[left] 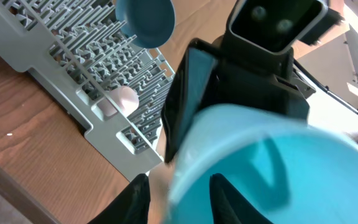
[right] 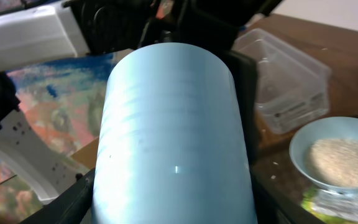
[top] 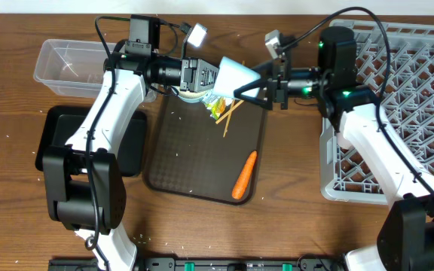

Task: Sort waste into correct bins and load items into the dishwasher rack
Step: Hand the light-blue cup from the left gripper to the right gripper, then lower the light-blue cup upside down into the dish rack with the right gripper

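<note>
Light blue cup (top: 236,74) midair, right end effector (top: 249,89) clamping it, left end effector (top: 214,76) unclear.

I see the brown wooden worktop (top: 6,218) from straight above; both wrist views crowd one light blue cup (right: 173,124)

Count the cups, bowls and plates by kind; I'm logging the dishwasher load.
Cups: 2 (light blue cup, pink cup)
Bowls: 1 (pale blue bowl)
Plates: 1 (blue plate)
Total: 4
</note>
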Available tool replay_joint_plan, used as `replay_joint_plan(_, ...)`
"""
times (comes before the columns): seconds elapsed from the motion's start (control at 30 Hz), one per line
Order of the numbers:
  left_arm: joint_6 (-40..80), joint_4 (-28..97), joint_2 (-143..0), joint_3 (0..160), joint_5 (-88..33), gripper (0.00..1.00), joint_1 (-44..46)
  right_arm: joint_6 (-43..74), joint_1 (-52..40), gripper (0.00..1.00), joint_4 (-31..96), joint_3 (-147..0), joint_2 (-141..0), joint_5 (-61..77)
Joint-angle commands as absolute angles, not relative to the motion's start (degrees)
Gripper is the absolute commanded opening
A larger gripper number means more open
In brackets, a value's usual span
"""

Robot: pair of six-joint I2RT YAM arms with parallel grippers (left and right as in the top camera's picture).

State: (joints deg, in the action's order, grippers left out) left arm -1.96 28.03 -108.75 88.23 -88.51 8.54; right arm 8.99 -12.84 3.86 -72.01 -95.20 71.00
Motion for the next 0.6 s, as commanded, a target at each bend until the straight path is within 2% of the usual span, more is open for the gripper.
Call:
replay_joint_plan(0.0, -2.79, 27.97, -108.36, 89.1, -88.84, 0.34, 8.69, 9.19, -9.58, 0.46, 4.73, -71.55, -95.15, 70.08)
replay_joint_plan(0.37, -2.76, 28.01, -108.36, 89.1, -85.47, 0.35, 8.69, 5.02, 2.39, 0.45, 17.96, -71.55, -95.15, 62.5)
replay_joint_plan(0.57, -2.76, 29.21, -108.36, 89.1, -77.17, 0.35, 8.69, 8.21, 7.27, 0.44, 23.94, -71.57, -94.28, 54.13)
